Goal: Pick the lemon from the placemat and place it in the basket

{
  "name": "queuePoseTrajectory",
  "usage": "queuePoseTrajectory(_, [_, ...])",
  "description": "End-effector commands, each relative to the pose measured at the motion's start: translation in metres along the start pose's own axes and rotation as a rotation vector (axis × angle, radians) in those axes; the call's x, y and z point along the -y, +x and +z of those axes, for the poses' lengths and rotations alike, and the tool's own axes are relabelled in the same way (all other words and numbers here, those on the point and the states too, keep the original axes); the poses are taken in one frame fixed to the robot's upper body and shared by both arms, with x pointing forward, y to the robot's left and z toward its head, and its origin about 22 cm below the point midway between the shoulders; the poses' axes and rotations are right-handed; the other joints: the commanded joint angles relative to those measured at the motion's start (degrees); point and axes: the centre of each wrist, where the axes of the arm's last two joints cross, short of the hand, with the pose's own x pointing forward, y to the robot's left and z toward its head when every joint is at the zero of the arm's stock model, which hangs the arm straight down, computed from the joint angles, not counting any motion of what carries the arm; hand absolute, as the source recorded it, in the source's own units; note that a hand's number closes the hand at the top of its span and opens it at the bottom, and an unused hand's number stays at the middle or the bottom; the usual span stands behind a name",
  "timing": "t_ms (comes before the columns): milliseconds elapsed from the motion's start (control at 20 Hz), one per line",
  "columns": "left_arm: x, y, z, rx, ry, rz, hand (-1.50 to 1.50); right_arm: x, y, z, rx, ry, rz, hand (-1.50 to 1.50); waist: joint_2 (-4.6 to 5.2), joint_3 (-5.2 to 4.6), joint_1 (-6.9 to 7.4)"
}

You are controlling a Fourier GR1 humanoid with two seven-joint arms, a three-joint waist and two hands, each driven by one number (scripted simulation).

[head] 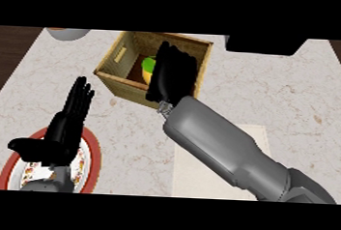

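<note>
Pale marble counter (274, 102), fine veining, dark wood showing at both upper corners of the head view.

Right hand (172, 73) reaches over the open top of the wooden basket (121, 83), back of hand toward the camera, fingers pointing away and down into the box. Whether those fingers curl round anything or hang slack cannot be told; the hand hides its own underside. Grey right forearm (229, 153) runs from lower right diagonally up to the basket's near rim.

Lemon (148, 66): a yellow-green patch inside the basket, just at the left edge of the right hand, mostly covered by it. Contact between the two cannot be told.

Basket sits tilted relative to the counter edges, slot handle on its left wall.

Cream placemat (199, 181) lies under the right forearm, partly hidden by it.

Left hand (62, 131) at lower left, released, fingers straight and pointing up, thumb out to the left, resting above a red-rimmed plate (92, 154).

Grey bowl-like thing (66, 33) at top left, cut by the frame; a dark object (266, 45) at top right, unidentified
</note>
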Motion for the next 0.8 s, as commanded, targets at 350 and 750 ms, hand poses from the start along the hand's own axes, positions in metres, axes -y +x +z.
queuePoseTrajectory(350, [-0.003, 0.002, -0.004, -0.003, -0.013, -0.010, 0.00, -0.019, -0.010, 0.005, -0.209, -0.023, -0.152, -1.50, 0.29, 0.01, 0.25])
queuePoseTrajectory(750, [-0.005, 0.005, 0.000, 0.009, -0.013, 0.002, 0.00, 0.000, 0.008, -0.001, -0.112, -0.213, -0.251, -1.50, -0.30, 0.01, -0.54])
